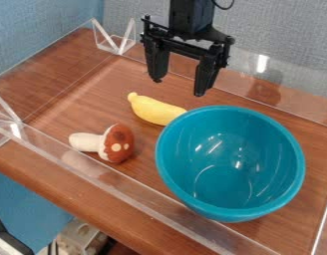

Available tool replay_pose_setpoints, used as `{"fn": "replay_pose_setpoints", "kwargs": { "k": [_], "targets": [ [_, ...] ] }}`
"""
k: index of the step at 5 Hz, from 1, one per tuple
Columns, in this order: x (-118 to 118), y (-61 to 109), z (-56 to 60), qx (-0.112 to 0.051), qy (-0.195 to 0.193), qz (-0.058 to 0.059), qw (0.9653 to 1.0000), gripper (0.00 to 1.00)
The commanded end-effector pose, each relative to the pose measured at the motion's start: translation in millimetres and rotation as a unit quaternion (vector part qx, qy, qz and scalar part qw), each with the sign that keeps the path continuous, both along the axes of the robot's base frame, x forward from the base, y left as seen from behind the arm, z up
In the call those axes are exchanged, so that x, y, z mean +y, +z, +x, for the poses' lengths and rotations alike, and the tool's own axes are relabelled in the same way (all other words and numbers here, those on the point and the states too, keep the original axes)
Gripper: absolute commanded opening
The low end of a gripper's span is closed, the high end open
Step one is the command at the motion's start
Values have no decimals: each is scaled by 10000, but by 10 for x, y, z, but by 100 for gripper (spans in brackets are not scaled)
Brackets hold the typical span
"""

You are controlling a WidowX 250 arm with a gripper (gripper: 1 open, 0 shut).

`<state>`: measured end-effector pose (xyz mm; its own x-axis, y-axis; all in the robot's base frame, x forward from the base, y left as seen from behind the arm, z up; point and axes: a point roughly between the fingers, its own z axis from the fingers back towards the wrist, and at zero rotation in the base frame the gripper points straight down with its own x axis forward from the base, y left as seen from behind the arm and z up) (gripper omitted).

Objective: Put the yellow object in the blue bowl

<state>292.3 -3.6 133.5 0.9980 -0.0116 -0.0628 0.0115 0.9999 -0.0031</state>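
The yellow object, a small curved toy banana, lies on the wooden table just left of the blue bowl's rim. The blue bowl is large, deep and glossy teal, and stands empty at the right front. My gripper hangs above and slightly behind the banana, pointing straight down. Its two black fingers are spread wide apart with nothing between them, and they do not touch the banana.
A toy mushroom with a brown-red cap and cream stem lies at the front left. Low clear plastic walls run around the wooden table, with triangular clear brackets at the corners.
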Motion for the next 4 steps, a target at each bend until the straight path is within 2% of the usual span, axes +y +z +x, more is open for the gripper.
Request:
{"fn": "replay_pose_setpoints", "kwargs": {
  "k": [1,2,3,4],
  "targets": [
    [175,-78,72,55,-8,55,10000,100],
    [349,-227,109,75,-373,121,9992,100],
    [527,-313,151,135,-1289,221,9913,100],
    [532,-427,144,212,-1592,267,9867,100]
  ]
}}
